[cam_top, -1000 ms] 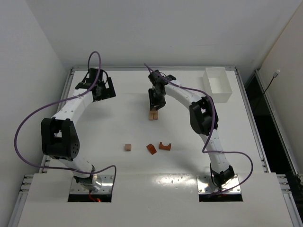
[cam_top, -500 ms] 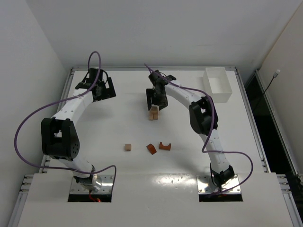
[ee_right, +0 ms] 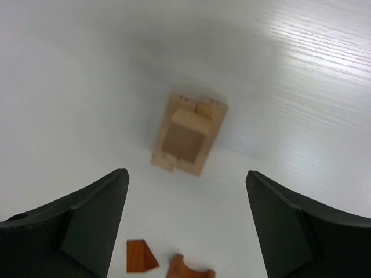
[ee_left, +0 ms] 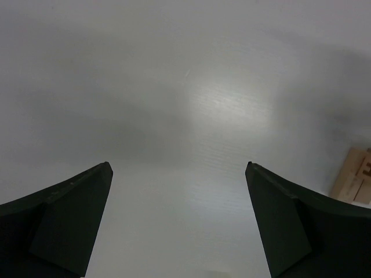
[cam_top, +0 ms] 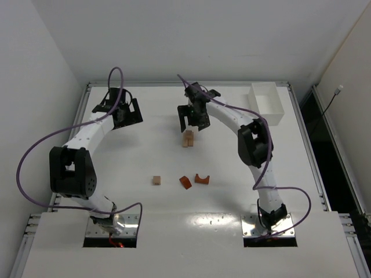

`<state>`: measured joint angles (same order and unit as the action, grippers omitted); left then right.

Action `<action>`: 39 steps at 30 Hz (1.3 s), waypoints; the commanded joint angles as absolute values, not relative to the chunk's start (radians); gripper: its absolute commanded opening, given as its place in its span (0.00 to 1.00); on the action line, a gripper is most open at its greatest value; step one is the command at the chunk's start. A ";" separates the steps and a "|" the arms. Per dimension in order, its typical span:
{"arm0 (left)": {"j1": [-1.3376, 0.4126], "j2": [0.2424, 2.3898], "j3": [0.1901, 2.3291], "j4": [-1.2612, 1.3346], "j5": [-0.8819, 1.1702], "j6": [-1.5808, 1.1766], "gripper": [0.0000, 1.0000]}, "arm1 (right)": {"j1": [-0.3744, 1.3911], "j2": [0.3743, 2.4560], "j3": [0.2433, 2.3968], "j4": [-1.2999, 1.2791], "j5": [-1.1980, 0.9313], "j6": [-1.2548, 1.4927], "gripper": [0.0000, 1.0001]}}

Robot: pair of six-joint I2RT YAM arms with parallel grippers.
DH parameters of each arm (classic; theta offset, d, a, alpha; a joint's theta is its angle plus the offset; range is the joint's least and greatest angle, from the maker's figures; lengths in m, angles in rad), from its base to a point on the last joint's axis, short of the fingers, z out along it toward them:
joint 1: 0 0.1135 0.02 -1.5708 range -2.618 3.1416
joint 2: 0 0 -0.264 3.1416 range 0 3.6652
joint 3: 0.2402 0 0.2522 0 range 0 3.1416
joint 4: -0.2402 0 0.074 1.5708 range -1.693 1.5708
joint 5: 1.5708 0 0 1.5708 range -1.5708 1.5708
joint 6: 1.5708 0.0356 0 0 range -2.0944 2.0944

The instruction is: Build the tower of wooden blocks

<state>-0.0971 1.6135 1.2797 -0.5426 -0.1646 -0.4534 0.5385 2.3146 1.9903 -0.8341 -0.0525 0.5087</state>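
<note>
The wood block tower (cam_top: 188, 139) is a short stack of pale tan blocks at mid-table. In the right wrist view the tower (ee_right: 188, 142) carries a tan cube (ee_right: 182, 139) on two lower bars. My right gripper (cam_top: 190, 123) hovers just above and behind it, open and empty; the same gripper (ee_right: 186, 172) shows its jaws wide apart. Nearer the arm bases lie a loose tan cube (cam_top: 156, 180), an orange wedge (cam_top: 185, 182) and an orange arch (cam_top: 202, 178). My left gripper (cam_top: 128, 116) is open over bare table at the back left and holds nothing (ee_left: 178, 164).
A white rectangular tray (cam_top: 266, 103) stands at the back right corner. The left wrist view catches an edge of the tan stack (ee_left: 353, 179) at its right border. The wedge (ee_right: 141, 255) and arch (ee_right: 188, 269) show at the bottom of the right wrist view.
My right gripper has opened, let go of the tan block on top of the stack and lifted away from it. The left arm has barely moved.
</note>
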 commanded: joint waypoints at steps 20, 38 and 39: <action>-0.300 1.239 0.776 -0.753 0.132 -0.569 0.85 | 0.175 1.220 1.033 -0.629 0.149 0.163 0.81; -0.489 1.364 0.791 -0.690 0.156 -0.571 0.65 | 0.106 0.960 0.884 -0.667 0.075 0.215 0.81; -0.498 1.373 0.802 -0.690 0.156 -0.571 0.65 | 0.095 0.951 0.884 -0.667 0.075 0.215 0.81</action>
